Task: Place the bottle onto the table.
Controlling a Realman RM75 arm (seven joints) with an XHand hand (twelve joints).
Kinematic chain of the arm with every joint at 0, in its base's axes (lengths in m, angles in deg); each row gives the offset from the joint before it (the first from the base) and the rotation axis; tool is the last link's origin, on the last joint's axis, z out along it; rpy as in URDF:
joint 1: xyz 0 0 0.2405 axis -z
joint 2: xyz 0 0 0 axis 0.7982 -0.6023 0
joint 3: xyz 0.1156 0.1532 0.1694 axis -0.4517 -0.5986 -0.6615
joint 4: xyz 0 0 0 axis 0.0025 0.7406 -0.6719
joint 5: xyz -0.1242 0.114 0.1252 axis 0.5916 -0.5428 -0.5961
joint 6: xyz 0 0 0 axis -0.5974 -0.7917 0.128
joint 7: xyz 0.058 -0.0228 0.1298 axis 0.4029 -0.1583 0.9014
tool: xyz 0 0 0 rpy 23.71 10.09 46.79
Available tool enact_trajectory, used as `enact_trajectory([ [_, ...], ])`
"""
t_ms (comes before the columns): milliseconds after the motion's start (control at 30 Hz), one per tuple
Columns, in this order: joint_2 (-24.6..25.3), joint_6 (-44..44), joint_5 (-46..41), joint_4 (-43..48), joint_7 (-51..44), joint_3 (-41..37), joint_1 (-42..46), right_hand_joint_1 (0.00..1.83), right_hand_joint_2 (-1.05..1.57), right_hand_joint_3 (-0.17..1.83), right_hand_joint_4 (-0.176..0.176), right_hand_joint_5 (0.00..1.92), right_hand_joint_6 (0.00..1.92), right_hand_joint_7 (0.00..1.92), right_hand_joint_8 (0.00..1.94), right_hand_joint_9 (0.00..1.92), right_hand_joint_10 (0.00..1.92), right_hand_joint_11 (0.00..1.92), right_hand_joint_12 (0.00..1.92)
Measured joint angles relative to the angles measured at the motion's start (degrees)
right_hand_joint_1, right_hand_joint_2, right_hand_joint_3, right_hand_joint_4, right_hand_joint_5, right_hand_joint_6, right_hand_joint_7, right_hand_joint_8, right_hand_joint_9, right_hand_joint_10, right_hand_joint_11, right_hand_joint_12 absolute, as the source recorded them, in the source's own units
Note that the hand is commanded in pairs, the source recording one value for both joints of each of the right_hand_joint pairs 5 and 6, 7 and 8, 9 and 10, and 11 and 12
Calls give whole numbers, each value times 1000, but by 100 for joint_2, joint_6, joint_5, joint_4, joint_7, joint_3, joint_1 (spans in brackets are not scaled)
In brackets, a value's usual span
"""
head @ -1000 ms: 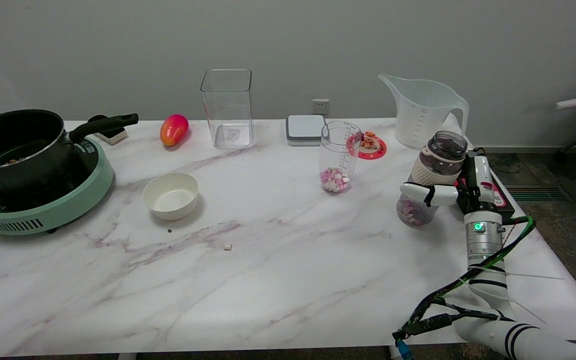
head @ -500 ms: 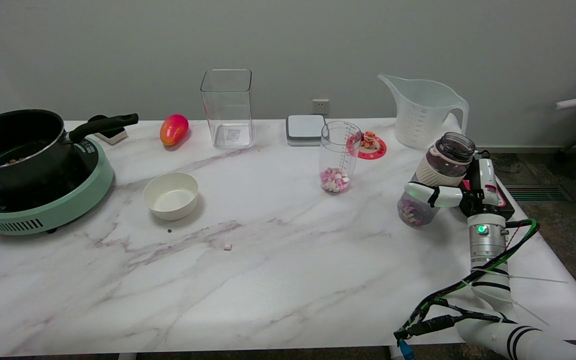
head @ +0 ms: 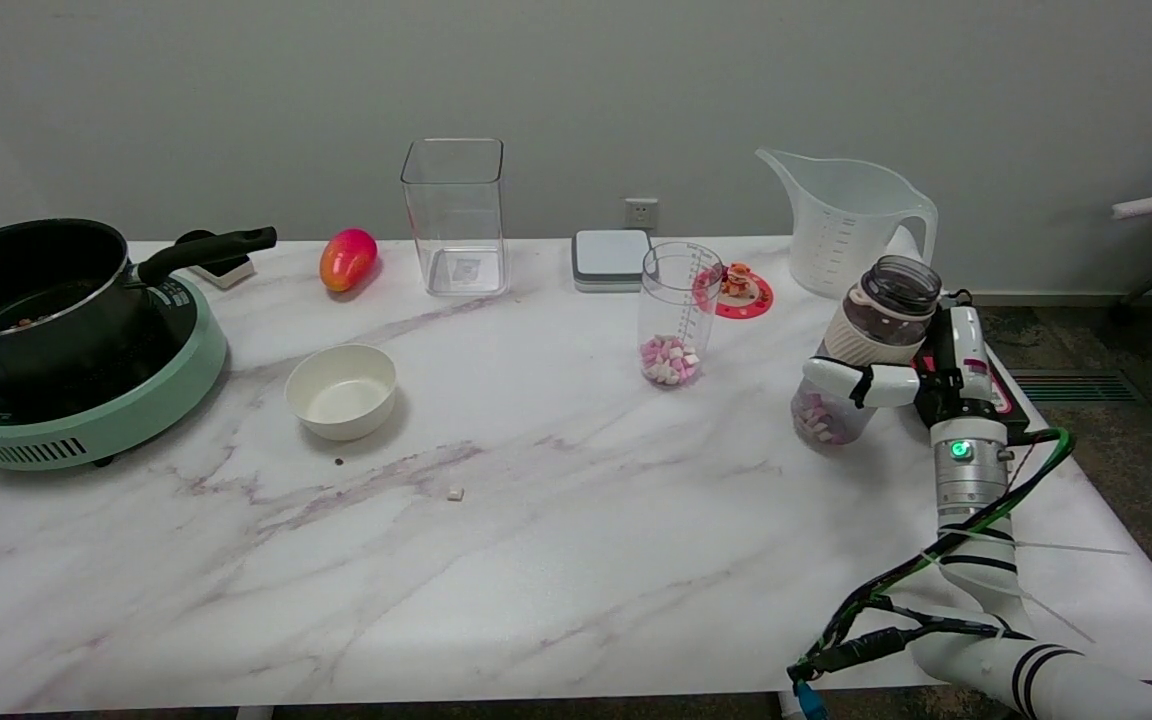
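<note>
I've got the bottle [head: 861, 362] tilted in my right hand [head: 921, 375], fingers wrapped round its middle, near table's [head: 536, 560] right edge; cup [head: 677, 315] well apart to left.

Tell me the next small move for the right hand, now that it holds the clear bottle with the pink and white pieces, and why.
Probably bring the clear bottle with the cream band upright and ease it straight down. The right hand grips it around the middle, it leans with its mouth toward the right, and whether its base touches the white marble table is unclear. Opening the hand now might let it tip.
</note>
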Motion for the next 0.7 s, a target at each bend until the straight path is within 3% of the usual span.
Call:
enact_trajectory([
  [700, -110, 9, 92, 268, -319, 8, -10, 1145, 1424, 419, 0, 1558, 1558, 1649, 1649, 1572, 1572, 1305, 1305],
])
